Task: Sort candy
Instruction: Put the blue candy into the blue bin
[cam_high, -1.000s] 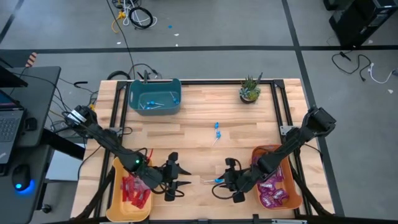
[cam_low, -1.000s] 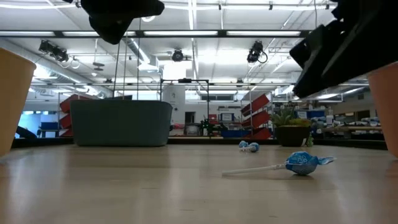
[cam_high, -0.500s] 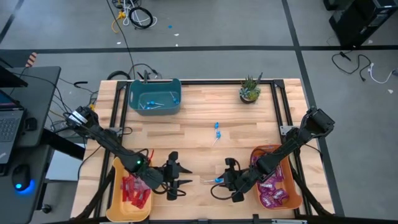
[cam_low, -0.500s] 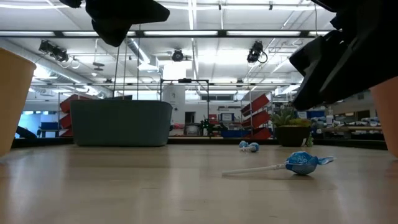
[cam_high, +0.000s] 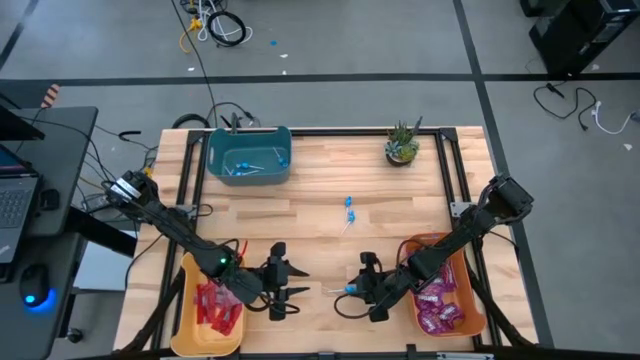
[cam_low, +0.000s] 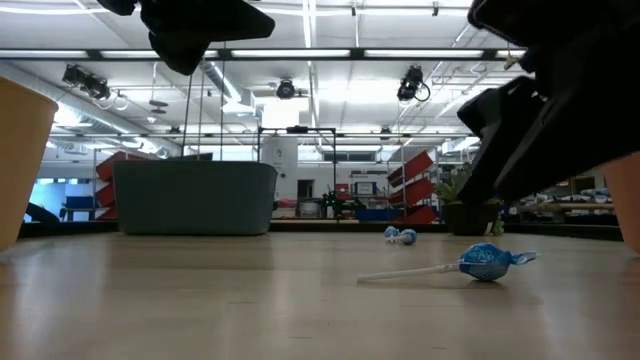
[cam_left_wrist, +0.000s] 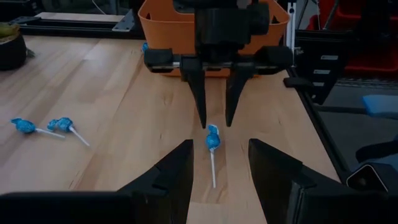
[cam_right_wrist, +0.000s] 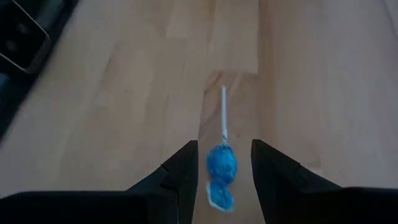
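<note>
High view: lollipop (cam_high: 348, 290) near front edge

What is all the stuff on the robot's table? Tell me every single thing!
Loose lollipops: three, blue; one near the front edge, two mid-table.
Teal bin: one, back left, holding blue lollipops.
Yellow bin: one, front left, holding red packets.
Orange bin: one, front right, holding purple packets.
Potted plant: one, green, back right.
Left gripper: open, beside yellow bin.
Right gripper: open, fingers either side of the front lollipop.
</note>
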